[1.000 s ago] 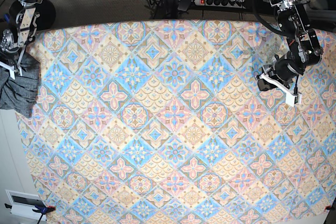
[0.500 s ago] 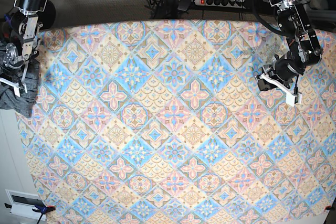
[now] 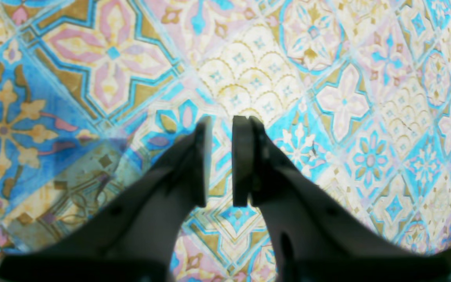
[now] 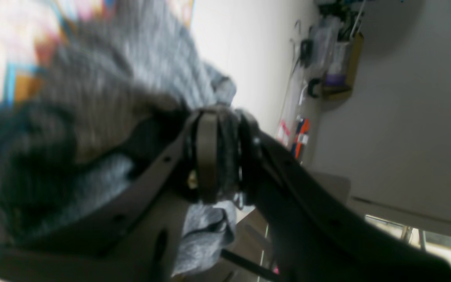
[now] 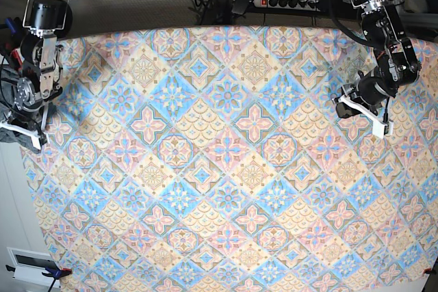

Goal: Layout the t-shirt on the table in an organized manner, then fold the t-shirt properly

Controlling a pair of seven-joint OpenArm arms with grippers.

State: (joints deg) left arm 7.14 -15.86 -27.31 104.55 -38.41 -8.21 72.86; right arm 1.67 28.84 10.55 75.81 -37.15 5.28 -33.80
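Here the right gripper (image 4: 221, 156) has its jaws clamped on a fold of the t-shirt (image 4: 104, 86), which hangs bunched off the desk's (image 5: 226, 169) edge. Best to drag it inward, low and steady, keeping the pinch. The left gripper (image 3: 221, 156) hovers over bare cloth, jaws slightly parted, holding nothing. Compared with a second ago, far less shirt shows on the desk in the base view.
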